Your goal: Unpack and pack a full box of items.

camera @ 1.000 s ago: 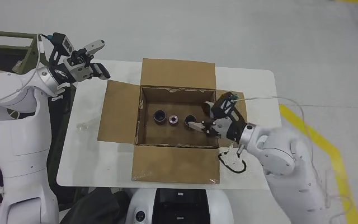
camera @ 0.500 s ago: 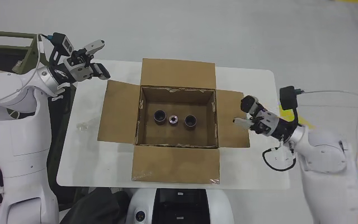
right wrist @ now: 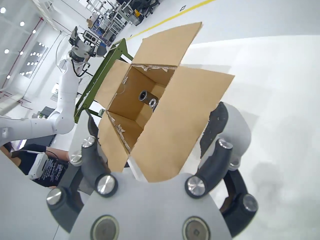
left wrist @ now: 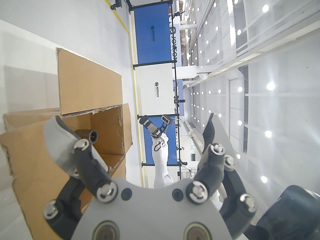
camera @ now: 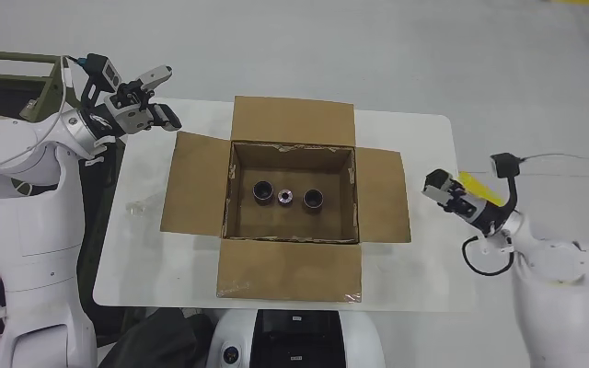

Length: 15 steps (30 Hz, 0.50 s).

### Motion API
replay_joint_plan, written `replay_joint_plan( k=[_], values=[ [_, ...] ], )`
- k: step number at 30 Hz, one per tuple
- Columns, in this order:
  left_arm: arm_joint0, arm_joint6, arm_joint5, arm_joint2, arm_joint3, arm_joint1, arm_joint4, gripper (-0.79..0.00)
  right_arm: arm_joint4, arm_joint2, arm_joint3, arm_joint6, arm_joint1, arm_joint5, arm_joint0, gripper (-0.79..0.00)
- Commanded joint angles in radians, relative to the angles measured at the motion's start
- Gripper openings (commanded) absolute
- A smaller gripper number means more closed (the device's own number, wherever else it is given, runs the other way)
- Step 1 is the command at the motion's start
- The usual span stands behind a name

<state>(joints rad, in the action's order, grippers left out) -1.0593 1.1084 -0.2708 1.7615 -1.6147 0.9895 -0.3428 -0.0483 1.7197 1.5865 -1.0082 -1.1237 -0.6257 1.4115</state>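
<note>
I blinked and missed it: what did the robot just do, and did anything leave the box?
The right arm pulled out of the box and swung away over the right flap to the right edge of the table, jaws open and empty. Nothing was taken: the three parts lie in the box as before. The left arm stayed raised beyond the left flap, jaws open.

One box [camera: 293, 120], three cylinders [camera: 285, 196]

An industrial robotics hall: pale glossy floor with a yellow floor line [left wrist: 108, 4], blue pegboard partitions [left wrist: 152, 38], rows of ceiling lamps [left wrist: 268, 86] and equipment racks [right wrist: 117, 13].
</note>
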Motion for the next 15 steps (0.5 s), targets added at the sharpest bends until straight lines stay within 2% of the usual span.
replay_joint_plan(
  k=[1, 8, 15],
  values=[
    [0.000, 0.000, 0.000, 0.000, 0.000, 0.000, 0.000, 0.000, -0.036, -0.014, -0.053, -0.026, 0.003, -0.002, -0.024, 0.000],
    [0.000, 0.000, 0.000, 0.000, 0.000, 0.000, 0.000, 0.000, -0.110, -0.055, -0.217, -0.091, 0.012, 0.004, -0.107, 0.000],
    [0.000, 0.000, 0.000, 0.000, 0.000, 0.000, 0.000, 0.000, -0.102, -0.100, -0.279, -0.103, 0.018, 0.001, -0.150, 0.000]
  ],
)
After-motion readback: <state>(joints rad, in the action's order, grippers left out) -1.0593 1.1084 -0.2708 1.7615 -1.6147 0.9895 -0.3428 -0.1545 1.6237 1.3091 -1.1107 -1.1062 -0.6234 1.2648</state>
